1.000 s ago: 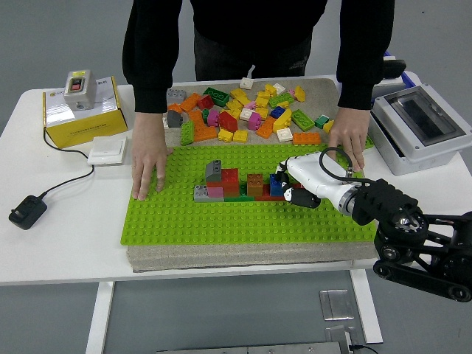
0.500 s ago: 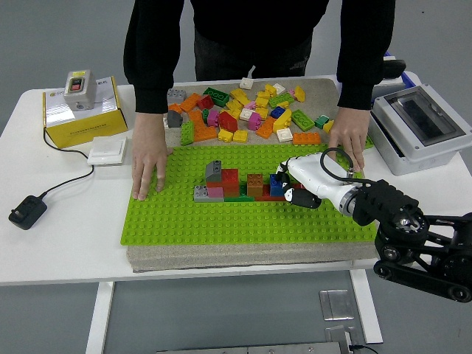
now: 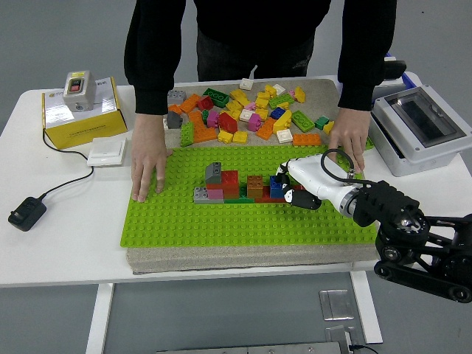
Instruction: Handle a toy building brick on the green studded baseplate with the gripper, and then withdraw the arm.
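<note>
The right hand point(image 3: 293, 184) rests on the green baseplate point(image 3: 251, 221), fingers curled around a blue brick point(image 3: 277, 186) at the right end of the built row.

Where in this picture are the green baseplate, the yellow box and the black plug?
green baseplate point(image 3: 221, 225): head view, bare studs near the front.
yellow box point(image 3: 77, 122): head view, front face.
black plug point(image 3: 26, 212): head view, its body.

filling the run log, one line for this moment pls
right hand at blue brick on baseplate | grasp: cannot tell | left arm: not in view | person's hands pressing baseplate
</note>
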